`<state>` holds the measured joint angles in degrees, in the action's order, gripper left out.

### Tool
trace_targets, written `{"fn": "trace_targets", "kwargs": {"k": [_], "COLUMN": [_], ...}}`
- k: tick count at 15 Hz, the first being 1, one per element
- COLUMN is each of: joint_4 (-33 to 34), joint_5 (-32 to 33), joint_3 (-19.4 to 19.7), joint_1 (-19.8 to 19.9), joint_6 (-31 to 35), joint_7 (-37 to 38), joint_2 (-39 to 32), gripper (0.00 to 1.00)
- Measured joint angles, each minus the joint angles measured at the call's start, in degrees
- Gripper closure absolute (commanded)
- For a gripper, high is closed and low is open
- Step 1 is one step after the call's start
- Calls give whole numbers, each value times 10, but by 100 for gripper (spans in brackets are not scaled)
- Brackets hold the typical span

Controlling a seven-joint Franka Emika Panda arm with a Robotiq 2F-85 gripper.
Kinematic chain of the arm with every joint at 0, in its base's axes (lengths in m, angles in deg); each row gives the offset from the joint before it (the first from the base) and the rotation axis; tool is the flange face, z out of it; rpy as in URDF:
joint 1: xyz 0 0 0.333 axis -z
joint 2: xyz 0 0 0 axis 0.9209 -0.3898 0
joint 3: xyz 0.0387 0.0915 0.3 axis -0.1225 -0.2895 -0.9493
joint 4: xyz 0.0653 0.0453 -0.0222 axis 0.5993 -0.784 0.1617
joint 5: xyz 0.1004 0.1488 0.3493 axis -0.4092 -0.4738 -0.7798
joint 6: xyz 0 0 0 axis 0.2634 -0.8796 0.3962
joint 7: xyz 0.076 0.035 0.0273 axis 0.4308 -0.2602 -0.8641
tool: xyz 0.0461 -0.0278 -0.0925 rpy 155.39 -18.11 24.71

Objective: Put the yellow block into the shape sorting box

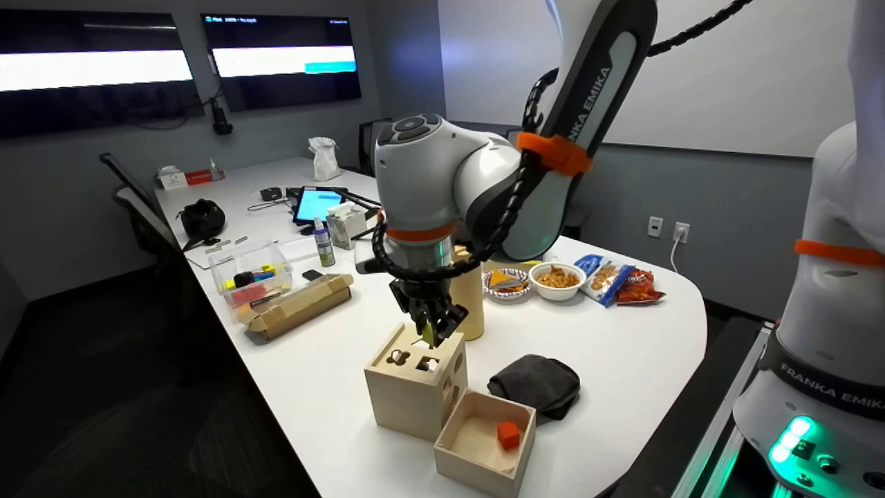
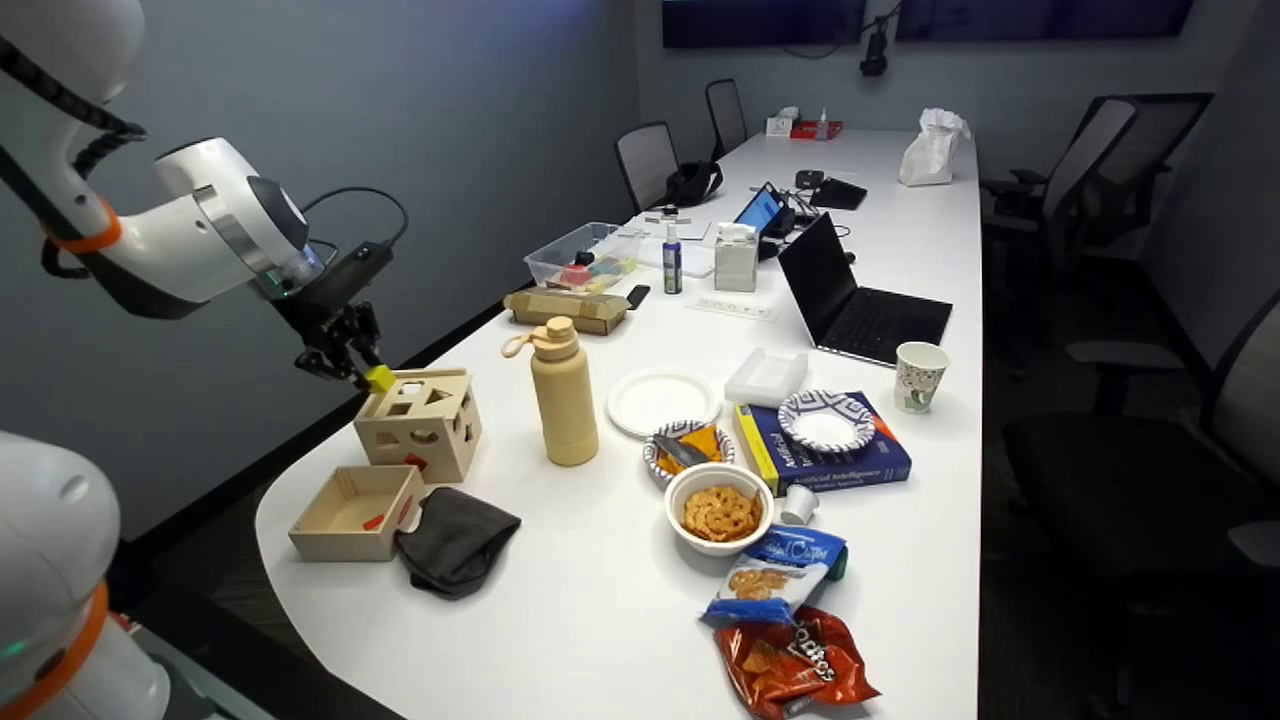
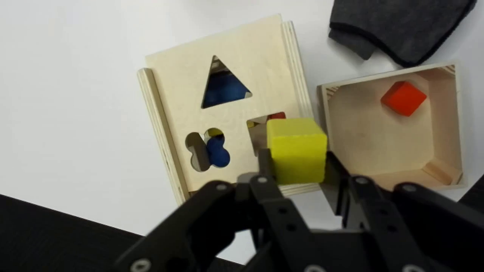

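The shape sorting box (image 1: 404, 401) is a light wooden cube with shaped holes in its top. It also shows in an exterior view (image 2: 418, 440) and in the wrist view (image 3: 181, 71). The wrist view shows a triangle hole, a lobed hole and a square-cornered hole, with coloured pieces inside. My gripper (image 3: 298, 161) is shut on the yellow block (image 3: 297, 151). The block shows in both exterior views (image 1: 428, 335) (image 2: 379, 379), just above the box's top; contact cannot be told. In the wrist view the block covers part of the square-cornered hole.
A shallow wooden tray (image 3: 459, 128) holding a red block (image 3: 404, 98) stands close beside the box. A dark folded cloth (image 1: 536, 384) lies by the tray. A tan bottle (image 2: 565, 400) stands near the box. A cardboard piece (image 1: 301, 304) and snack bowls (image 2: 720, 510) lie farther off.
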<state>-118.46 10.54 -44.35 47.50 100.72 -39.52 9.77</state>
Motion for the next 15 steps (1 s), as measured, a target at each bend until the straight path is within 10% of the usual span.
{"fn": "trace_targets", "kwargs": {"k": [15], "joint_4": [32], "joint_5": [-35], "joint_3": [-18], "joint_1": [58], "joint_6": [72], "joint_7": [-150], "joint_2": [-100], "gripper": [90]}}
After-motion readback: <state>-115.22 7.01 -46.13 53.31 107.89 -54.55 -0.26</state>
